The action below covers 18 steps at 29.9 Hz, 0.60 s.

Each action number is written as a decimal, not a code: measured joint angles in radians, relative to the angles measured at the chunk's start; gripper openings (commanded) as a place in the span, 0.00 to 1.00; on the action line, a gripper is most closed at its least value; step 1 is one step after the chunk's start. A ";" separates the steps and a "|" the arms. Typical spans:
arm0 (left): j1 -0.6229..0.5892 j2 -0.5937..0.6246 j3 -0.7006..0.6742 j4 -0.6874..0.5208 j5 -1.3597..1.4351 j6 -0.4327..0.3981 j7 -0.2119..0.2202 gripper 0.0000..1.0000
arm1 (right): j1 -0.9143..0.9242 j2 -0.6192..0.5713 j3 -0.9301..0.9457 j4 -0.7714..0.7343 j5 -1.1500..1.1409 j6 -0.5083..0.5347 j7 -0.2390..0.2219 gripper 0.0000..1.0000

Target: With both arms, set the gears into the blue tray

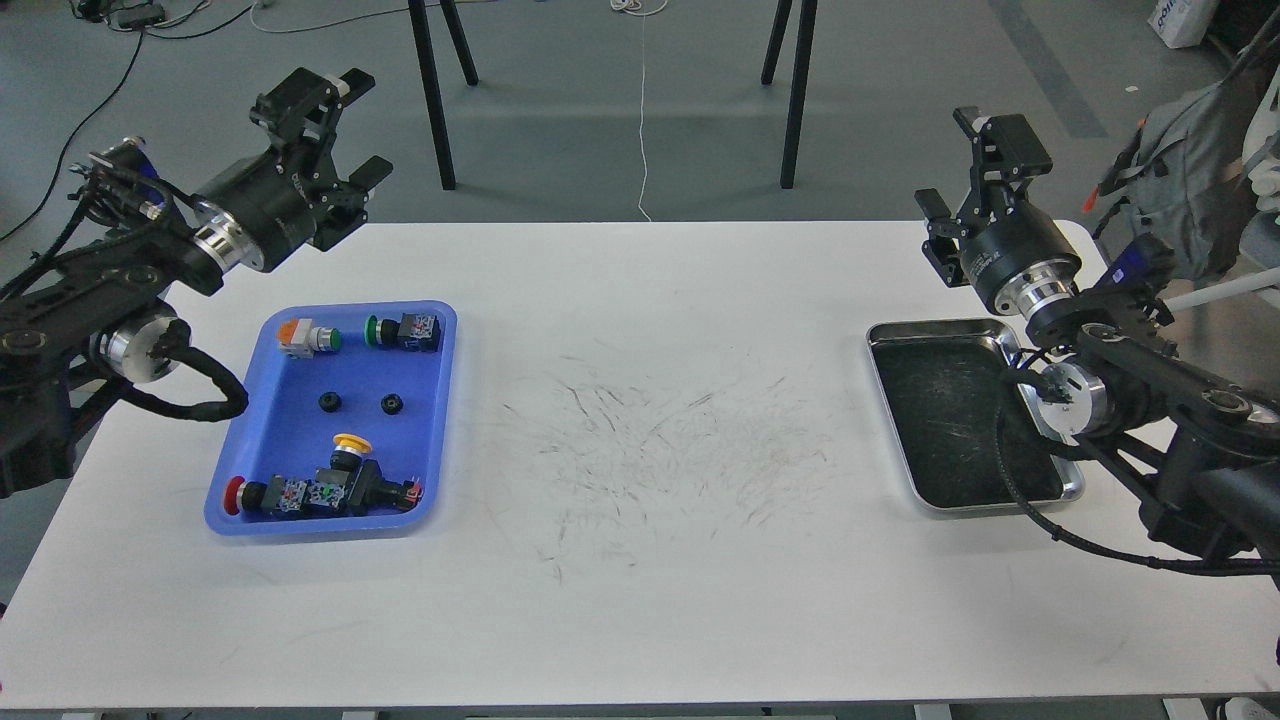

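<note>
Two small black gears [330, 402] [393, 403] lie side by side on the floor of the blue tray [300, 445] at the table's left. My left gripper [343, 135] hangs high above the table's far left edge, well behind the tray, open with nothing between its fingers. My right gripper [968, 172] is raised at the far right, behind the steel tray, also open and holding nothing.
Several push-button switches lie in the blue tray: an orange one [300, 337], a green one [403, 330] and a cluster [325, 488] along its front. A shiny steel tray [950, 410] with a dark scratched bottom sits at the right. Black stand legs [433, 100] rise beyond the table.
</note>
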<state>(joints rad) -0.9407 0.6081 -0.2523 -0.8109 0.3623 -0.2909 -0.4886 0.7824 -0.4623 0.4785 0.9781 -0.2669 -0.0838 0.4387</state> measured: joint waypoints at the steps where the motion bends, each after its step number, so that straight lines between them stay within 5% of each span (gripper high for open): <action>1: -0.002 -0.001 -0.001 0.002 -0.001 -0.003 0.000 1.00 | 0.005 0.003 -0.009 0.001 0.000 -0.001 0.000 0.97; 12: 0.004 -0.113 -0.008 0.004 -0.019 -0.015 0.000 1.00 | 0.052 0.019 -0.029 0.002 0.142 0.015 -0.003 0.99; 18: 0.010 -0.178 -0.011 0.033 -0.026 0.062 0.000 1.00 | 0.060 0.039 -0.063 0.002 0.212 0.020 -0.011 0.99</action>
<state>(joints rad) -0.9305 0.4302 -0.2634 -0.7775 0.3359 -0.2289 -0.4887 0.8428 -0.4237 0.4154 0.9803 -0.0551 -0.0641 0.4274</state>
